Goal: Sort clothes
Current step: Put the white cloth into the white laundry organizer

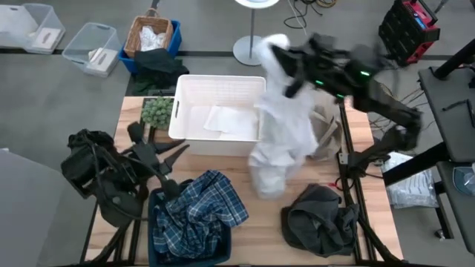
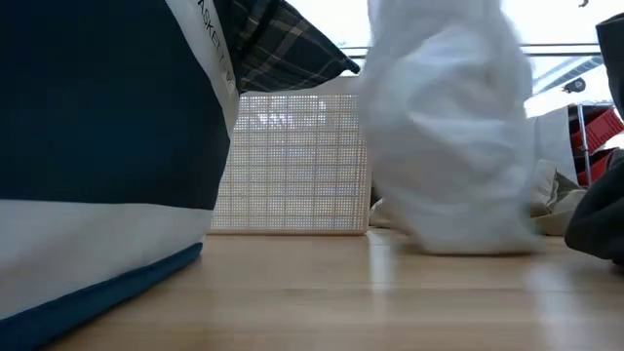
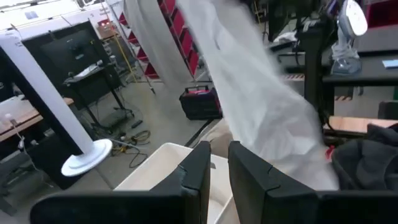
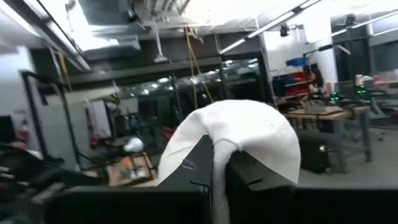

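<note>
High view: right hand (image 1: 276, 50) is raised above the desk (image 1: 252, 189), past the far right corner of the white plastic bin (image 1: 223, 87), with a large white cloth (image 1: 286, 130) pinched in it. Cloth hangs long and limp, lower end bunched on the wood just beside the bin, prob. lifted high so it clears the rim for a drop inside. Another white piece (image 1: 226, 119) lies flat in the bin already, so whites seem to go there. Beige khaki garment (image 1: 325, 133) sits half hidden behind the hanging cloth. Dark grey garment (image 1: 319, 215) is crumpled near the desk's front right. Plaid shirt (image 1: 200, 208) is heaped in the blue bin (image 1: 157, 239) at front. Left hand (image 1: 159, 152) waits high between the two bins, holding nothing; fingers' gap not clear here.

Low view: white cloth (image 2: 453, 127) is a soft, wrinkled column, foot touching the desk. Bin wall (image 2: 292, 161) is stiff lattice mesh. Plaid (image 2: 283, 44) spills over the blue bin's fabric side (image 2: 97, 146).

L wrist view: left hand (image 3: 219, 165) has a narrow gap between fingers, empty; cloth (image 3: 255, 106) drapes ahead.

R wrist view: right hand (image 4: 217, 165) is closed tight on a fold of white cloth (image 4: 239, 130), thin fabric ballooning over the fingers.
</note>
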Robot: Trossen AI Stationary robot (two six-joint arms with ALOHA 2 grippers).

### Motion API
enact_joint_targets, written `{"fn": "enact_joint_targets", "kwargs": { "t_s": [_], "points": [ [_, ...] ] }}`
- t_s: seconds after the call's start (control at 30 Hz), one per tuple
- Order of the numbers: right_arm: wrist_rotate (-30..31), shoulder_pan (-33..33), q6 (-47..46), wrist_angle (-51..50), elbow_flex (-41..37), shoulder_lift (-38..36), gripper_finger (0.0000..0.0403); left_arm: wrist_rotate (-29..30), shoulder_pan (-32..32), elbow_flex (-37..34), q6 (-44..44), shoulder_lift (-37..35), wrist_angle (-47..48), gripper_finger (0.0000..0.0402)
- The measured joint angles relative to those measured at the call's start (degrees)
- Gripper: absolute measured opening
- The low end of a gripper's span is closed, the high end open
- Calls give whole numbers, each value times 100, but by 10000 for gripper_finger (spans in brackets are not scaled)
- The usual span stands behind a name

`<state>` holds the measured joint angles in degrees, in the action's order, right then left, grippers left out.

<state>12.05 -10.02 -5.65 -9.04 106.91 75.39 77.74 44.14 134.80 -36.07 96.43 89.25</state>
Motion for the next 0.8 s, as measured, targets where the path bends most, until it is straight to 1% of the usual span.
{"fn": "enact_joint_targets", "kwargs": {
  "t_s": [0.1,0.17,0.27,0.3,0.33,0.4,0.43,0.5,0.6,0.8],
  "points": [
    [-173,-179,208,35,843,798,8,89,18,-26,307,-107,-287,38],
    [-474,-343,355,244,1567,1324,8,135,37,-8,457,-145,-356,38],
    [-1040,-632,242,639,2798,2144,8,183,48,6,613,-198,-437,38],
    [-1150,-734,178,1110,2792,2276,8,212,50,6,635,-213,-436,38],
    [-1218,-829,-28,1939,2515,2244,8,232,50,10,650,-227,-437,38],
    [-1097,-1156,-393,2309,2299,2298,8,263,59,13,697,-255,-463,38],
    [-1057,-1277,-580,2293,2268,2346,8,285,59,13,705,-275,-500,38],
    [-1014,-1480,-1054,2045,2254,2515,8,292,61,9,710,-290,-509,38],
    [-997,-1682,-1607,1174,2302,2835,8,292,69,9,711,-300,-502,38],
    [-1066,-1777,-1947,-930,2321,3472,9,290,68,9,734,-300,-474,38]
  ]
}}
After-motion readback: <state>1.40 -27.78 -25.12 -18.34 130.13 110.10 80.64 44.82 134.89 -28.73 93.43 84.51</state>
